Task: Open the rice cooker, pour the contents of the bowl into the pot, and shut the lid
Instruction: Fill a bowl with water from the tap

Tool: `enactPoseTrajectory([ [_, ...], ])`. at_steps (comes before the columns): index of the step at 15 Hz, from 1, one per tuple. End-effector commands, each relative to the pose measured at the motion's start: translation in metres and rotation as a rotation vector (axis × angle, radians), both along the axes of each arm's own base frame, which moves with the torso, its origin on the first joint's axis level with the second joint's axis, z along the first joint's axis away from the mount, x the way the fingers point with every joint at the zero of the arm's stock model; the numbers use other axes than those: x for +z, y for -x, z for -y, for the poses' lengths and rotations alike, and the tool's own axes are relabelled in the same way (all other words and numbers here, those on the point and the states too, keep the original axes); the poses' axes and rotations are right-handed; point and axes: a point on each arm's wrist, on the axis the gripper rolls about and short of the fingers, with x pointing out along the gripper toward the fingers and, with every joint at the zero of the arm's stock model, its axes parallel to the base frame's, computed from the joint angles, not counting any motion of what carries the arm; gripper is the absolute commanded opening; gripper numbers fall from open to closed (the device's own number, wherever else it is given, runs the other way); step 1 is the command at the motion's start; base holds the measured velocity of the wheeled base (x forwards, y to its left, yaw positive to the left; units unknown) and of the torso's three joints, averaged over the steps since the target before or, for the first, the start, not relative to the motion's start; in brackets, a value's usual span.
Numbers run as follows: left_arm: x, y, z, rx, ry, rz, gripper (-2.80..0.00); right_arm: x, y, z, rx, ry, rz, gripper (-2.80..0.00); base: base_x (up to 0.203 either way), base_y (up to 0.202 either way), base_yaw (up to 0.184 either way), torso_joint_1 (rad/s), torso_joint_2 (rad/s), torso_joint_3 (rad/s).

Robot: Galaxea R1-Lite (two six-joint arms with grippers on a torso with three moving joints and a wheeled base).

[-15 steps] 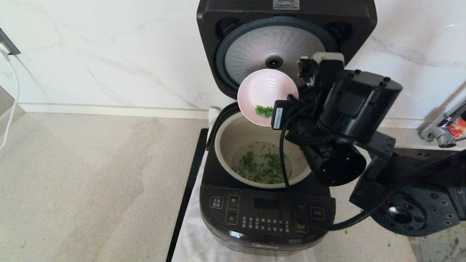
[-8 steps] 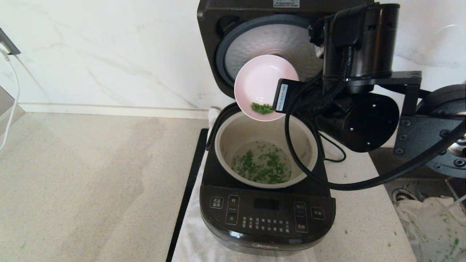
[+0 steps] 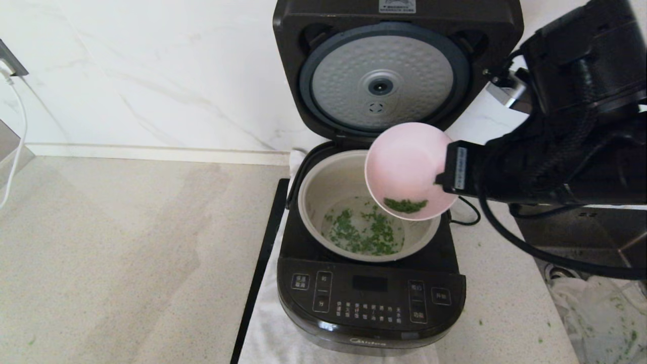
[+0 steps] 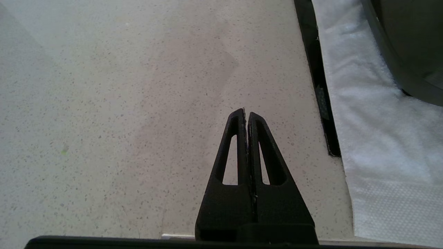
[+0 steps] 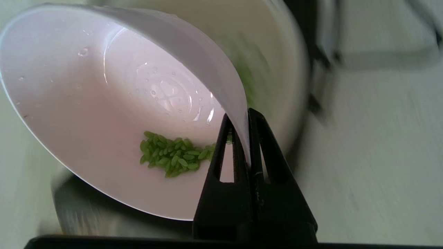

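The black rice cooker (image 3: 370, 298) stands open, its lid (image 3: 382, 76) upright at the back with the dimpled silver disc facing me. Green bits (image 3: 365, 232) lie on the floor of the beige pot (image 3: 323, 182). My right gripper (image 5: 244, 116) is shut on the rim of the pink bowl (image 3: 402, 164) (image 5: 104, 103), which hangs tilted over the pot's right side. A small clump of green contents (image 3: 405, 205) (image 5: 171, 154) clings near the bowl's low edge. My left gripper (image 4: 245, 112) is shut and empty over the bare counter to the cooker's left.
A white cloth (image 3: 273, 333) lies under the cooker, with a black strip (image 3: 260, 273) along its left edge. A sink (image 3: 596, 308) with green scraps sits at the right. A white cable (image 3: 15, 126) hangs by the far left wall.
The right arm swung the bowl right and toward me, from in front of the lid to the pot's right rim. The clump stayed in the bowl.
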Motion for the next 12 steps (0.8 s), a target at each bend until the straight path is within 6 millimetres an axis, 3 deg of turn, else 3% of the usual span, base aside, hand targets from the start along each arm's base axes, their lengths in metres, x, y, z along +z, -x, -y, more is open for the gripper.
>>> enactPoseTrajectory([
  [1, 0.0, 0.0, 0.0, 0.0, 0.0, 0.001, -2.8, 0.013, 0.018, 0.047, -0.043, -0.039, -0.055, -2.8, 0.0, 0.0, 0.0, 0.0, 0.0, 0.0],
  [6, 0.0, 0.0, 0.0, 0.0, -0.001, 0.001, -2.8, -0.001, 0.032, 0.123, -0.199, -0.05, -0.151, -2.8, 0.0, 0.0, 0.0, 0.0, 0.0, 0.0],
  [12, 0.0, 0.0, 0.0, -0.001, -0.001, 0.001, -2.8, -0.038, 0.016, 0.236, -0.57, -0.133, -0.302, -2.8, 0.0, 0.0, 0.0, 0.0, 0.0, 0.0],
])
